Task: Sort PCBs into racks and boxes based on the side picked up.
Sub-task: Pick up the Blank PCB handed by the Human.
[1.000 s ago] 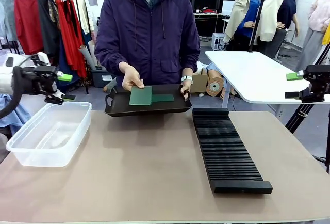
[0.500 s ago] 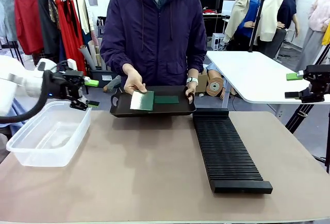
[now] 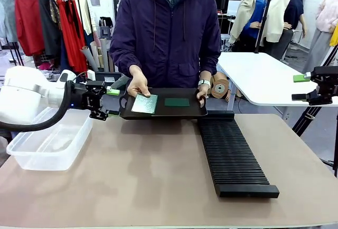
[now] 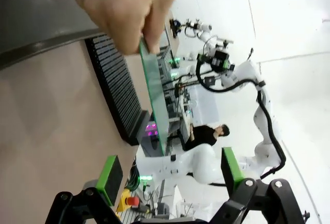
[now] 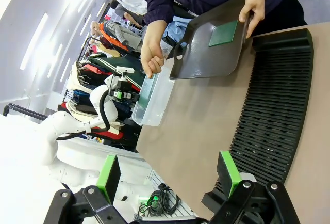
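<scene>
One thin pale-green rectangular circuit board (image 3: 144, 104) now stands tilted in the person's hand (image 3: 138, 85) over the smooth black tray (image 3: 187, 111); my left claw (image 3: 112, 103), gaping and empty, has swung in beside it, so handover looks imminent.

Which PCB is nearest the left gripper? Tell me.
The pale PCB tilted up in the person's hand, at the tray's left end; the dark PCB lies flat farther right.
</scene>
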